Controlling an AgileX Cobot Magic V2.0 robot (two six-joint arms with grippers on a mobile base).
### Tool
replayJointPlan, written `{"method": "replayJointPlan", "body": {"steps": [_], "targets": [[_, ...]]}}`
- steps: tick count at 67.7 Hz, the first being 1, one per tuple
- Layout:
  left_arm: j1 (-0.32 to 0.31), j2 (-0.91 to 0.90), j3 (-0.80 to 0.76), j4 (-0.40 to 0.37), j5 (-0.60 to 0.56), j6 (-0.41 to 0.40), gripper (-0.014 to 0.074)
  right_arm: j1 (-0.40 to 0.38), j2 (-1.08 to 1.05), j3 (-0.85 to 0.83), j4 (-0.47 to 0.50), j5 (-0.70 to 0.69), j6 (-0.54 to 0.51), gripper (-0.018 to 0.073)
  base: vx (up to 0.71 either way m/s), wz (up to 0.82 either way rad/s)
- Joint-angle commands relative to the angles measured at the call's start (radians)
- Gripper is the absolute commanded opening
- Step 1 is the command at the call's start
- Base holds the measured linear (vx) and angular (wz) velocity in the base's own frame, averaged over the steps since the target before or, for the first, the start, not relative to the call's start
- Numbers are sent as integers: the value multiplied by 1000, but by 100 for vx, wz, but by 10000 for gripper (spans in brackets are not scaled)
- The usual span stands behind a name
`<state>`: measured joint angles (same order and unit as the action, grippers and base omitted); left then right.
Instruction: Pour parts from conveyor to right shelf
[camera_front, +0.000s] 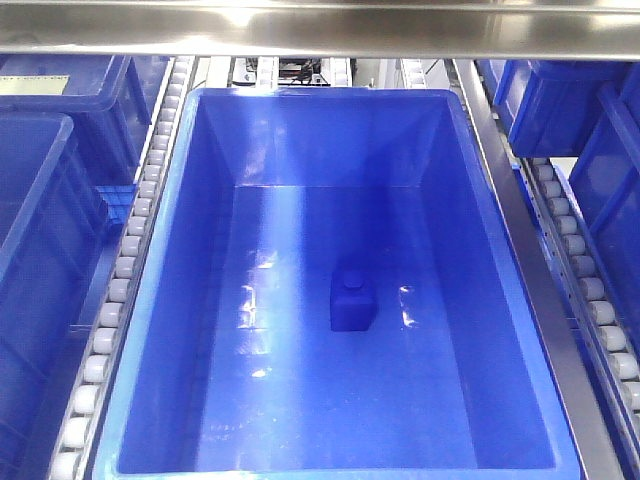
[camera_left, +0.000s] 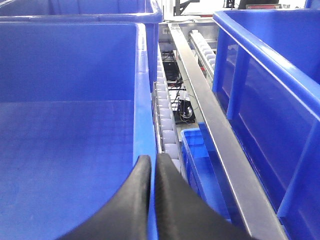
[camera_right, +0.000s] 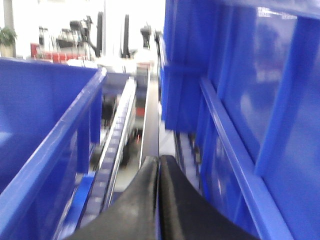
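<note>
- We are looking down into a big blue bin (camera_front: 200, 300) sitting on the shelf (camera_front: 520, 230), between two lanes of pale rollers (camera_front: 125, 270).
- One blue part (camera_front: 353, 300) is lying on the bin floor, a little right of the middle, upright with its stud on top and well apart from every wall.
- More blue bins (camera_front: 40, 240) are sitting to the left and to the right, beyond the roller lanes.
- A steel crossbar (camera_front: 320, 25) is running across the far top of the front view.
- We are seeing our left gripper (camera_left: 152, 172) with its black fingers (camera_left: 131, 200) pressed together, holding nothing, at the rim of a bin (camera_left: 145, 115).
- Our right gripper (camera_right: 159, 170) is likewise closed and empty, pointing along a steel rail (camera_right: 150, 115) between bins; this view is blurred.
</note>
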<state>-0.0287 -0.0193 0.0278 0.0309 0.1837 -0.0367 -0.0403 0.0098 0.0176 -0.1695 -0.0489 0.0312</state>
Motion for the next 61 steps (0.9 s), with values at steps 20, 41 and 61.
{"method": "replayJointPlan", "body": {"steps": [20, 41, 61], "targets": [[-5, -5, -19, -1, -72, -7, -6, -98, -33, 20, 81, -80, 5, -9, 0, 0], [-5, -5, -19, -1, -72, -7, -6, -42, -33, 20, 82, 17, 5, -9, 0, 0], [-5, -5, -19, -1, -72, -7, -6, -42, -33, 20, 82, 15, 5, -9, 0, 0]]}}
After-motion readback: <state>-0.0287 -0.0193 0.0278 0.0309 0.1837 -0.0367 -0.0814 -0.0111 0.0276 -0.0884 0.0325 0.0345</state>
